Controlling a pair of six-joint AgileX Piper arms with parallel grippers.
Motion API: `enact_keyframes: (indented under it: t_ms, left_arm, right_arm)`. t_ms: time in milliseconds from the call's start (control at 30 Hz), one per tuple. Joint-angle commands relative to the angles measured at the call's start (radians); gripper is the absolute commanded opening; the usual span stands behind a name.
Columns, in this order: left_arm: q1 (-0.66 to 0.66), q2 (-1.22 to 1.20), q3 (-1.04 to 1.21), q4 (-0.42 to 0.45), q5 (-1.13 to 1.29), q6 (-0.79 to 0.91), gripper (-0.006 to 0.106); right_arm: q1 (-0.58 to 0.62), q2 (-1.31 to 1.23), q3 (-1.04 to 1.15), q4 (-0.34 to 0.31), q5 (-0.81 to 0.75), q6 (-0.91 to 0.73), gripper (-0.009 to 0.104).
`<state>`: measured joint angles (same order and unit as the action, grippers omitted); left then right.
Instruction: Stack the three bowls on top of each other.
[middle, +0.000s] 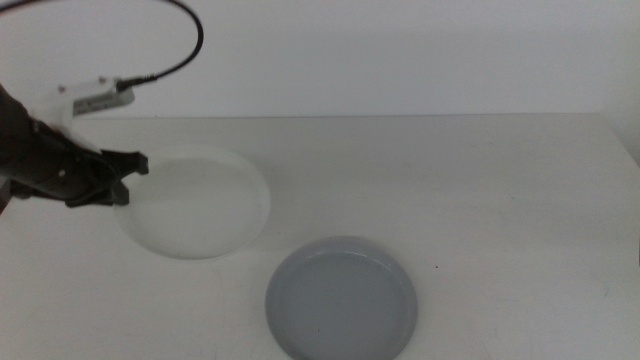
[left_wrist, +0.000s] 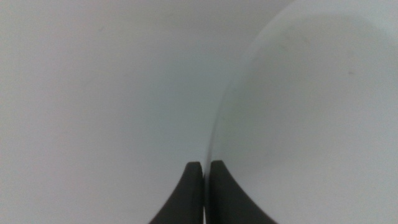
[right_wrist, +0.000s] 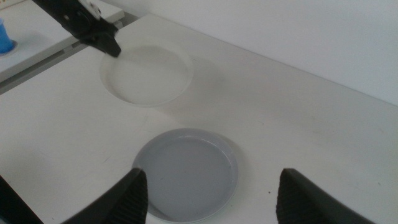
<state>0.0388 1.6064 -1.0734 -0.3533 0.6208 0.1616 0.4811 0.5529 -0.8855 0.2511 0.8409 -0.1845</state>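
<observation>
A white bowl (middle: 200, 210) is held up left of centre above the table. My left gripper (middle: 135, 170) comes in from the left and is shut on its left rim. In the left wrist view the thin rim of the white bowl (left_wrist: 311, 112) runs between the two nearly touching jaws of the left gripper (left_wrist: 205, 165). A grey bowl (middle: 342, 300) lies flat near the front edge, apart from the white one. The right gripper (right_wrist: 211, 190) is out of the middle view and hangs open above the near side of the grey bowl (right_wrist: 186, 158). The right wrist view also shows the white bowl (right_wrist: 149, 74) and the left gripper (right_wrist: 109, 45).
The pale table (middle: 480, 200) stretches out to the right and ends at a white wall behind. A black cable (middle: 185, 40) arcs above the left arm. A blue object (right_wrist: 4, 34) stands on a side surface beyond the table's left edge.
</observation>
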Motion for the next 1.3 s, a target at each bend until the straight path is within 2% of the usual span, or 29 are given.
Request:
enact_keyframes:
  t_ms: [0,367,567,800,900,1000,1033,1133,1167,1267]
  left_arm:
    - [-0.051,-0.106,-0.022,-0.025,0.012,-0.032,0.0]
    - [-0.377,-0.098,-0.022,-0.025,0.033,-0.1,0.0]
    - [-0.485,-0.019,-0.022,-0.026,0.002,-0.114,0.0]
    - [-0.529,0.066,-0.022,-0.037,-0.036,-0.116,0.003]
    - [-0.529,0.085,-0.022,-0.037,-0.033,-0.115,0.018]
    - [-0.529,0.084,-0.022,-0.029,-0.033,-0.112,0.05]
    - [-0.528,0.08,-0.022,-0.018,-0.033,-0.111,0.064]
    - [-0.527,0.05,-0.022,0.038,-0.033,-0.111,0.101]
    - [-0.527,0.032,-0.022,0.05,-0.03,-0.113,0.105]
    - [-0.522,-0.042,-0.022,0.099,-0.017,-0.118,0.105]
  right_arm:
    - [0.002,0.007,-0.021,0.007,-0.072,-0.003,0.053]
    - [0.002,0.007,-0.021,0.007,-0.072,-0.003,0.053]
    - [0.002,0.007,-0.021,0.007,-0.072,-0.003,0.053]
    - [0.002,0.007,-0.021,0.007,-0.072,-0.003,0.053]
    - [0.002,0.007,-0.021,0.007,-0.072,-0.003,0.053]
    - [0.002,0.007,-0.021,0.007,-0.072,-0.003,0.053]
    - [0.002,0.007,-0.021,0.007,-0.072,-0.003,0.053]
    - [0.002,0.007,-0.021,0.007,-0.072,-0.003,0.053]
    - [0.002,0.007,-0.021,0.007,-0.072,-0.003,0.053]
    - [0.002,0.007,-0.021,0.007,-0.072,-0.003,0.053]
